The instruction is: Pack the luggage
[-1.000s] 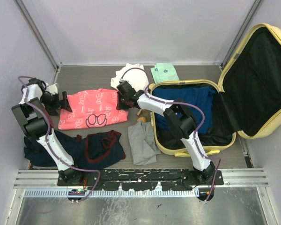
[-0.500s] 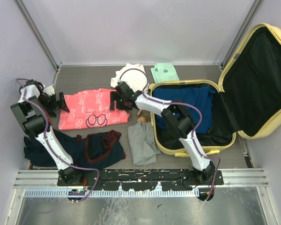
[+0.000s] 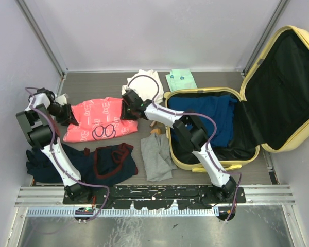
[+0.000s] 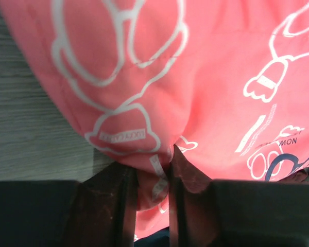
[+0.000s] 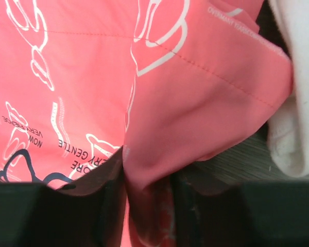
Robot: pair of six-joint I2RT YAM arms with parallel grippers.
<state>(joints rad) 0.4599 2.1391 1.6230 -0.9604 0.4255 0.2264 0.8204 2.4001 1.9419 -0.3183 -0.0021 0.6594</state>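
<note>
Fingers [image 4: 110, 203] of the left gripper [image 3: 67, 114] and right gripper [image 3: 127, 109] pinch the coral shirt's [image 3: 100, 117] ends; the yellow suitcase [image 3: 293, 138] lies rightward, nearer the right gripper.

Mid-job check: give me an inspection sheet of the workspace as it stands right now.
Surface: grey table, clothes spread over it.
Job's things: luggage open, lid leaning back, blue garment inside.
Clutter: pink shirt, white garment, mint folded cloth, grey garment, navy garment with red trim, all outside the case.
Grippers: left gripper shut on the pink shirt's left edge; right gripper shut on its right edge.
Cables: purple cables run along both arms; no snag seen.
Surroundings: plain walls; metal rail at the near edge.
</note>
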